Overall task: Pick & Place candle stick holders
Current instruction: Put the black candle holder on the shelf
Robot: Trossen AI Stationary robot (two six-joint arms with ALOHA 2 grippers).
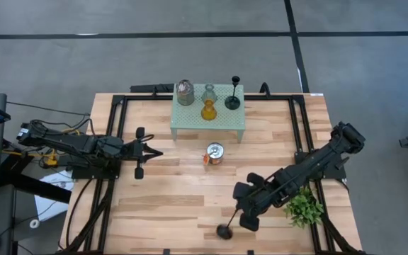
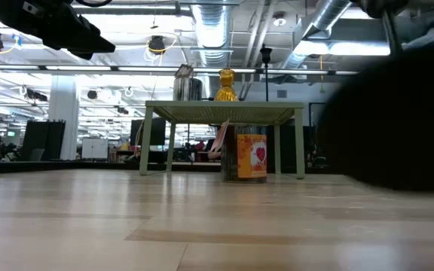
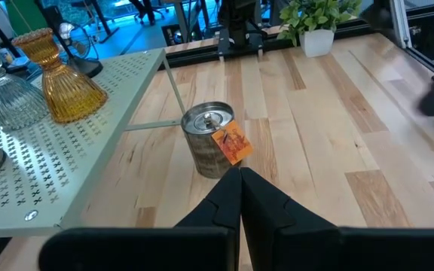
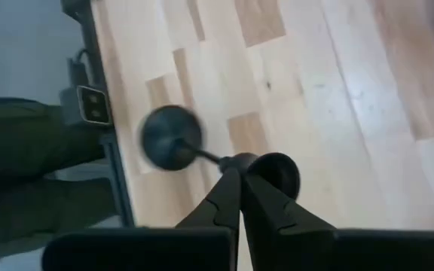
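Note:
My right gripper point(image 1: 236, 212) is shut on a short black holder point(image 1: 226, 231) near the table's near edge; its round base point(image 4: 170, 138) and cup point(image 4: 279, 173) show in the right wrist view. My left gripper point(image 1: 160, 151) is shut and empty, left of the orange-and-silver tin point(image 1: 214, 154), which stands on its base on the table. The silvery jar point(image 1: 185, 92), clear glass point(image 1: 209, 92), amber glass point(image 1: 208, 110) and slim black stick point(image 1: 233, 95) stand on the pale green mesh stand point(image 1: 190, 124). My right gripper pinches the short black holder's stem point(image 4: 221, 159) between its two fingers, close under the cup. The fingers slant down toward the table's left side and lie across the stem. The holder is tilted far over; whether its base touches the table I cannot tell.
A leafy green plant point(image 1: 304, 207) stands right of my right gripper, under the right arm. The tin also shows in the left wrist view point(image 3: 211, 139) just ahead of my left gripper point(image 3: 239, 173). Bare wood lies between the tin and the near edge.

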